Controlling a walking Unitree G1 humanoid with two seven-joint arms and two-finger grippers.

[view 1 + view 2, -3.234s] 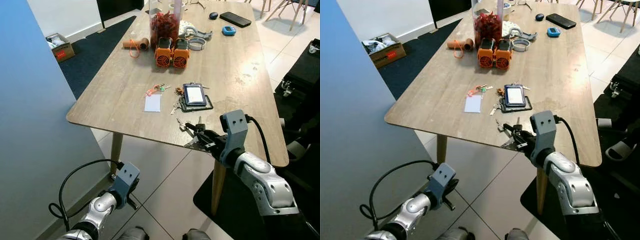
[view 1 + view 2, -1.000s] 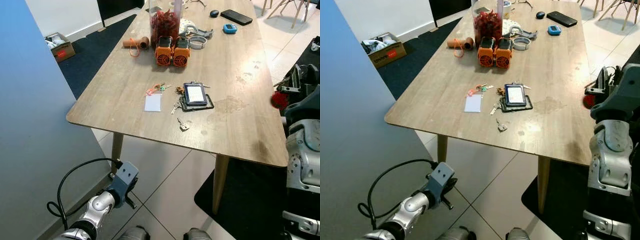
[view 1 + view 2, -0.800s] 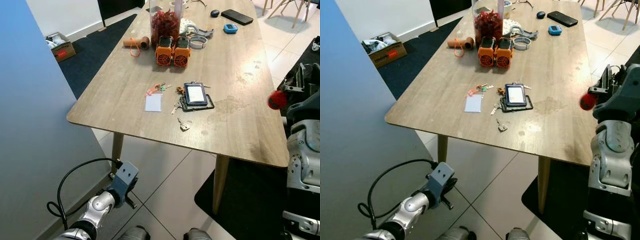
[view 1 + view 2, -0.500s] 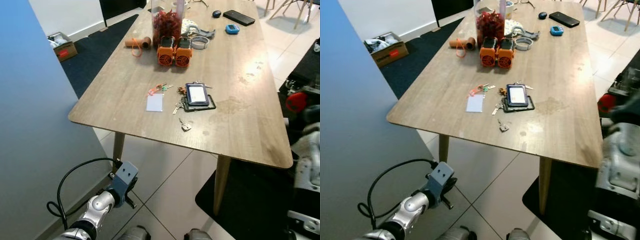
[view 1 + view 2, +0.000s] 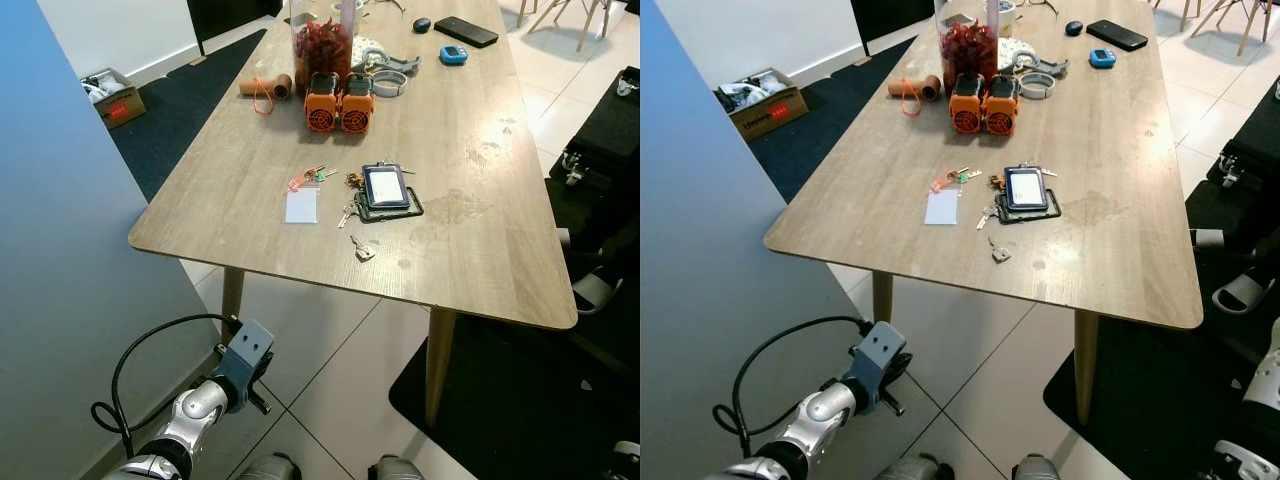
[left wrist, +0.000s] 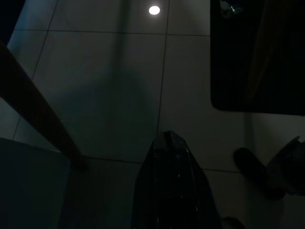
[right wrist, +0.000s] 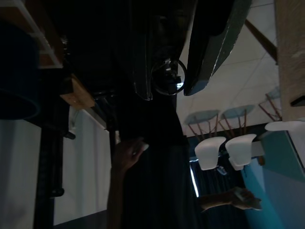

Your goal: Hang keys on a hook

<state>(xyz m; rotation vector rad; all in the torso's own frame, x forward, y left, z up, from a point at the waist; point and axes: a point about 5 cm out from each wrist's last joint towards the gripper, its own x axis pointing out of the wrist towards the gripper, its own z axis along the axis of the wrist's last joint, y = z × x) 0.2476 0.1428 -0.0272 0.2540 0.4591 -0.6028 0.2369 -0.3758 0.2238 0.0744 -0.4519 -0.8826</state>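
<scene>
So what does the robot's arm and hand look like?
The left arm is shiny silver metal with rounded segments. At its wrist sits a boxy grey-blue block, and a thick black cable loops out from it and back down the arm. In the wrist views, the left hand and the right hand each have long, dark, tapering fingers.

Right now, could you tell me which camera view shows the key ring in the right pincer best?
The right wrist view: the key ring sits between the right pincer's fingers, close up though dim. The eye views show a loose key on the table.
</scene>
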